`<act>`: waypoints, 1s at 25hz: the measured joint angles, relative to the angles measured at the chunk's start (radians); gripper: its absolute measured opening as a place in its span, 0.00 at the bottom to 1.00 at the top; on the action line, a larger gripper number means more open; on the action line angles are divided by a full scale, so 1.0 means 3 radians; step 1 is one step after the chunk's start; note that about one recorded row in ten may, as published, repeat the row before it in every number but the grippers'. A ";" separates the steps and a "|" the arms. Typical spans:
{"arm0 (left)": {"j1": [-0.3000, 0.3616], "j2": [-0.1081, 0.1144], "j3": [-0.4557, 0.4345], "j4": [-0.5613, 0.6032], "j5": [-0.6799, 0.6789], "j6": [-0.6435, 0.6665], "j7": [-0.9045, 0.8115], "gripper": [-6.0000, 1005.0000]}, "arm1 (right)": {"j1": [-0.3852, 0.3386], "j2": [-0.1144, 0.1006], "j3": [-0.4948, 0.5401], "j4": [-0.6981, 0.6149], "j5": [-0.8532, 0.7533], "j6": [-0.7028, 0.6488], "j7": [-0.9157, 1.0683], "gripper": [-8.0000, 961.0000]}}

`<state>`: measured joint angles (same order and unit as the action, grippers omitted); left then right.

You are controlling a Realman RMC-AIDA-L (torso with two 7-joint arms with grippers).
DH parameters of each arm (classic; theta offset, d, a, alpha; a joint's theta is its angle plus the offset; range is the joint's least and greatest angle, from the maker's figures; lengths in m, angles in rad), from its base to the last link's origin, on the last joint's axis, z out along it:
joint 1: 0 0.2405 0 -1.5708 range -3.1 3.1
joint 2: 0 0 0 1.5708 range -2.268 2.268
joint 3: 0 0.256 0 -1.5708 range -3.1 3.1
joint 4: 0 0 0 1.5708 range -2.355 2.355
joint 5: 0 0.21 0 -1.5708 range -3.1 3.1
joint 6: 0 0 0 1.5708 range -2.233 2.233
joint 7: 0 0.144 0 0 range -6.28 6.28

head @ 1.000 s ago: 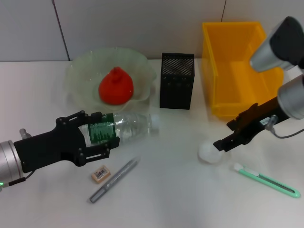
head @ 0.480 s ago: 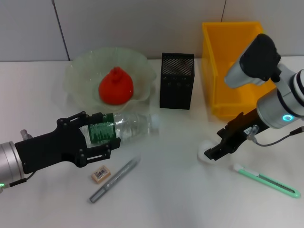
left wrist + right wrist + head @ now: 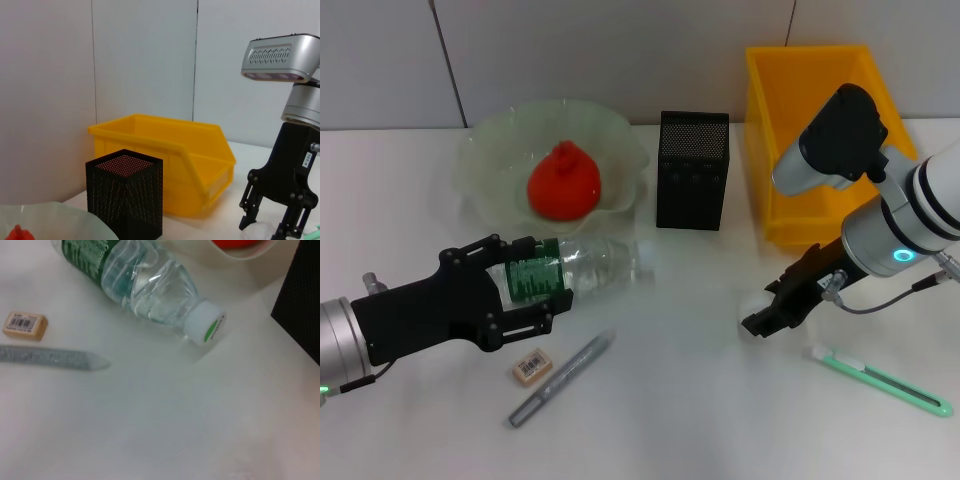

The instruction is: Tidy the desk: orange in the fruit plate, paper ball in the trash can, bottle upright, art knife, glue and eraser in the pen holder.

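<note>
The bottle (image 3: pixel 595 265) lies on its side below the fruit plate (image 3: pixel 490 160), and my left gripper (image 3: pixel 545 275) is open over its green label. An orange (image 3: pixel 563 182) sits in that plate. Farther right, my right gripper (image 3: pixel 760 322) hangs open over the white paper ball (image 3: pixel 750 306), one finger on each side of it in the left wrist view (image 3: pixel 262 232). The green art knife (image 3: pixel 880 380) lies right of that. Near the front lie the eraser (image 3: pixel 532 366) and the grey glue stick (image 3: pixel 560 380). The black mesh pen holder (image 3: pixel 692 170) stands beside the yellow trash can (image 3: pixel 820 150).
The right wrist view shows the bottle (image 3: pixel 150 290), its cap pointing toward the pen holder (image 3: pixel 305 315), with the eraser (image 3: pixel 25 325) and glue stick (image 3: pixel 50 357) beside it. A grey wall runs behind the white desk.
My right gripper has come down and to the left onto the paper ball, now covering most of it. The left arm and the bottle have not moved.
</note>
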<state>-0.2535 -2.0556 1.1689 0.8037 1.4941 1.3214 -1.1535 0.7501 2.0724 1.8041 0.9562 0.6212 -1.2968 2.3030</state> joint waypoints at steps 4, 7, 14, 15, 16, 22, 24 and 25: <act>0.0001 0.0002 0.0000 0.0000 0.0000 0.0000 0.0000 0.81 | -0.0011 0.0000 -0.0003 0.0011 -0.0001 0.0024 0.0031 0.72; 0.0003 0.0007 0.0000 0.0000 0.0000 0.0005 0.0000 0.81 | -0.0045 0.0000 0.0008 0.0109 -0.0009 0.0013 0.0081 0.64; 0.0033 -0.0001 0.0000 0.0003 0.0000 0.0013 0.0001 0.81 | -0.0376 0.0010 0.0030 0.1136 -0.0002 -0.0290 0.0259 0.56; 0.0038 -0.0001 0.0000 0.0003 0.0000 0.0013 0.0002 0.81 | -0.0466 0.0013 0.0030 0.1378 0.0006 -0.0322 0.0298 0.56; 0.0038 -0.0001 0.0000 0.0003 0.0000 0.0013 0.0002 0.81 | -0.0619 0.0019 0.0032 0.1774 0.0020 -0.0329 0.0333 0.56; 0.0048 -0.0012 0.0000 -0.0001 -0.0002 0.0013 0.0044 0.81 | -0.0911 0.0024 0.0039 0.2391 0.0045 -0.0176 0.0342 0.56; 0.0048 -0.0014 0.0000 -0.0002 -0.0001 0.0013 0.0044 0.81 | -0.0989 0.0024 0.0067 0.2467 0.0047 -0.0066 0.0323 0.56; 0.0048 -0.0015 0.0000 -0.0002 -0.0001 0.0013 0.0044 0.81 | -0.1020 0.0024 0.0092 0.2478 0.0047 -0.0002 0.0293 0.56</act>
<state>-0.2391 -2.0600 1.1688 0.8030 1.4938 1.3254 -1.1402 0.4440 2.0797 1.8316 1.6995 0.6353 -1.2974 2.3909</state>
